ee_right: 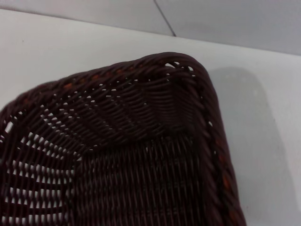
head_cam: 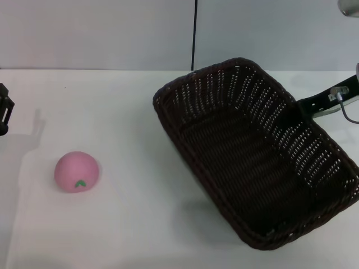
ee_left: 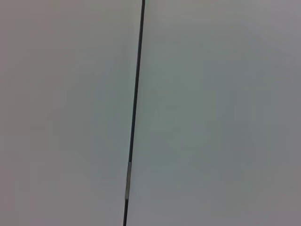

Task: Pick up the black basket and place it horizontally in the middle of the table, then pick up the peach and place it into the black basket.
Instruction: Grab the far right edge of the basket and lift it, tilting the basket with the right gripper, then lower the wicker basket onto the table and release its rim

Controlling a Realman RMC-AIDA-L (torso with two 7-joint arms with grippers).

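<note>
The black basket [head_cam: 247,162] is on the right half of the white table [head_cam: 140,224], skewed diagonally and tipped, with a shadow under its near left side. My right gripper [head_cam: 301,107] reaches in from the right and is closing on the basket's far right rim. The right wrist view looks into one rounded corner of the basket [ee_right: 141,141]. The pink peach [head_cam: 77,171] rests on the table at the left, well apart from the basket. My left gripper [head_cam: 3,109] is at the far left edge, away from both, and is only partly in view.
A pale wall with a dark vertical seam [head_cam: 194,33] stands behind the table; the left wrist view shows only this wall and seam [ee_left: 135,113]. Bare tabletop lies between the peach and the basket.
</note>
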